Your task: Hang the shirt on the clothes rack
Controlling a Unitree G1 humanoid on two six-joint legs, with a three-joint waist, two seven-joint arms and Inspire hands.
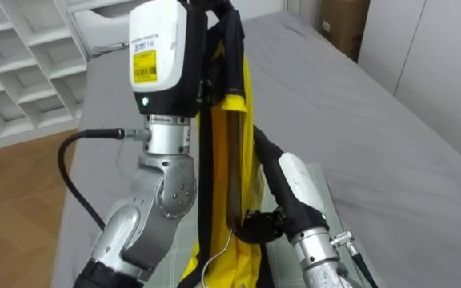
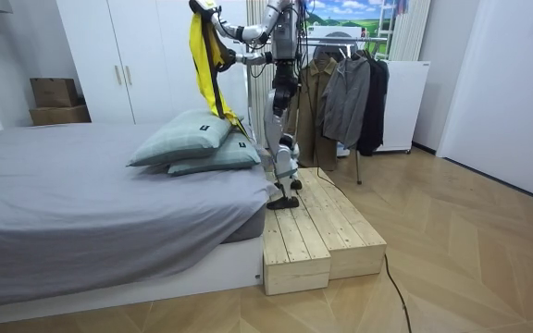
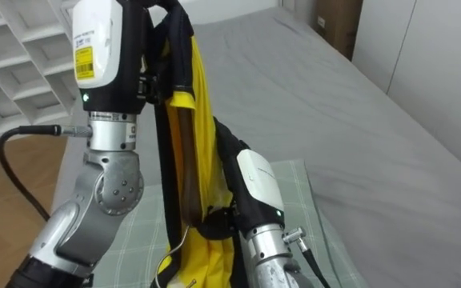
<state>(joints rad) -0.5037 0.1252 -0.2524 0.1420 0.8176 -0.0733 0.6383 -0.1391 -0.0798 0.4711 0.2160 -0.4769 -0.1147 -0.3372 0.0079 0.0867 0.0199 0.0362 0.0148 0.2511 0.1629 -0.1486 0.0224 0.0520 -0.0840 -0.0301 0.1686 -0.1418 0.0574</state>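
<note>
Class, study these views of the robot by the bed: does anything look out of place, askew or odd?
Yes. The yellow garment hangs bunched into a narrow strip from the raised left hand, and its lower end reaches down to the pillows. The right hand is buried in its folds.

Hanging yellow garment, wire hanger, grey bed

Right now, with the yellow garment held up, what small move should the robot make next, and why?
Probably start turning toward the clothes rack, keeping the left hand's hold. The left robot hand holds the yellow garment high, the right robot hand is open beside it lower down, and its end hangs by the pillows; the rack stands behind the robot.
</note>
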